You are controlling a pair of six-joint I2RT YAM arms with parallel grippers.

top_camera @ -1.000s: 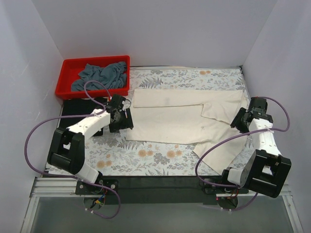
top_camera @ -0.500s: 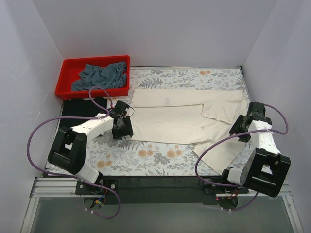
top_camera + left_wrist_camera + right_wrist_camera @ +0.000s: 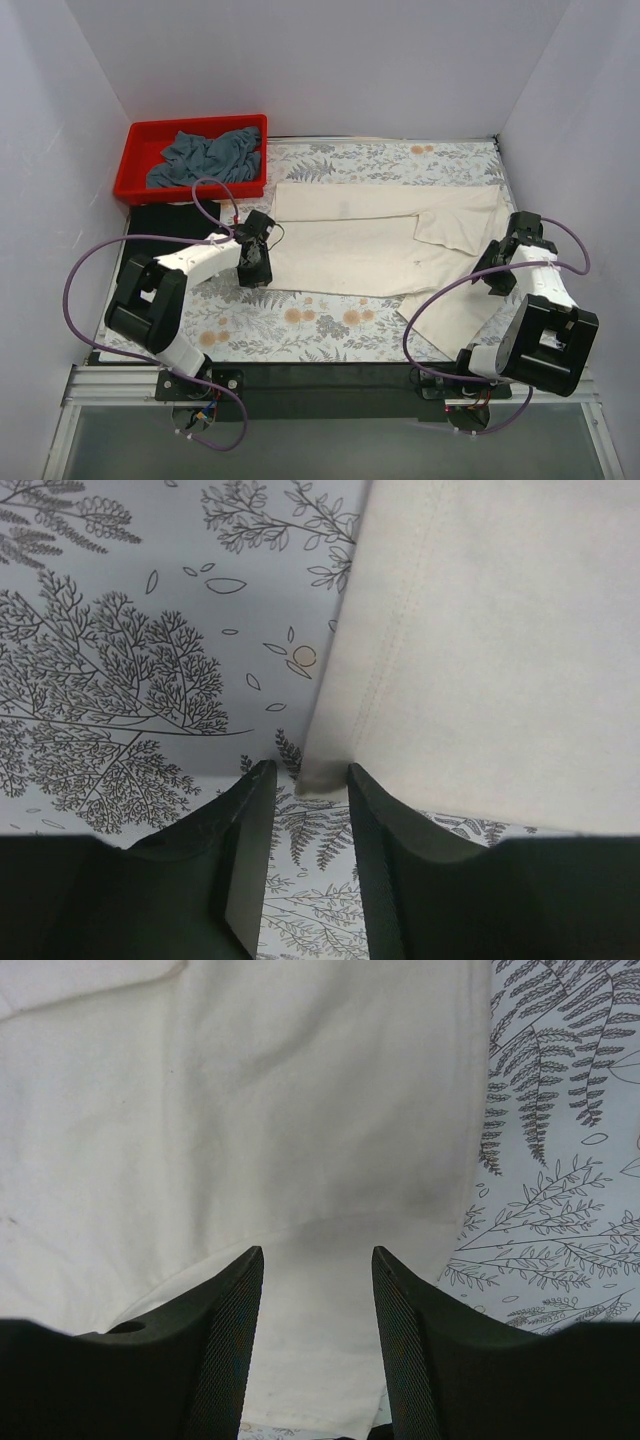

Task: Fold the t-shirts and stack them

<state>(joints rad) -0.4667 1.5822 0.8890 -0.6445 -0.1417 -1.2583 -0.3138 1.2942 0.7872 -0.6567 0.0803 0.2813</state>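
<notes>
A large cream-white t-shirt (image 3: 360,240) lies spread flat on the floral tablecloth. My left gripper (image 3: 259,271) is low at its near-left corner. In the left wrist view the left gripper (image 3: 308,770) is open by a narrow gap, and the corner of the cream t-shirt (image 3: 500,650) lies right at the fingertips. My right gripper (image 3: 490,268) hovers over the shirt's right side. Seen from the right wrist, the right gripper (image 3: 316,1252) is open, with the cream t-shirt (image 3: 250,1110) flat below and nothing pinched. A grey-blue t-shirt (image 3: 205,157) lies crumpled in the bin. A black t-shirt (image 3: 160,222) lies flat at the left.
The red bin (image 3: 135,187) stands at the back left corner. White walls close in the table on the left, back and right. The tablecloth (image 3: 300,320) shows bare in front of the cream shirt. Purple cables loop beside both arms.
My left gripper has moved nearer along the cream shirt's left edge to its near-left corner, and its jaws have narrowed. The right gripper has shifted slightly nearer, its opening unchanged.
</notes>
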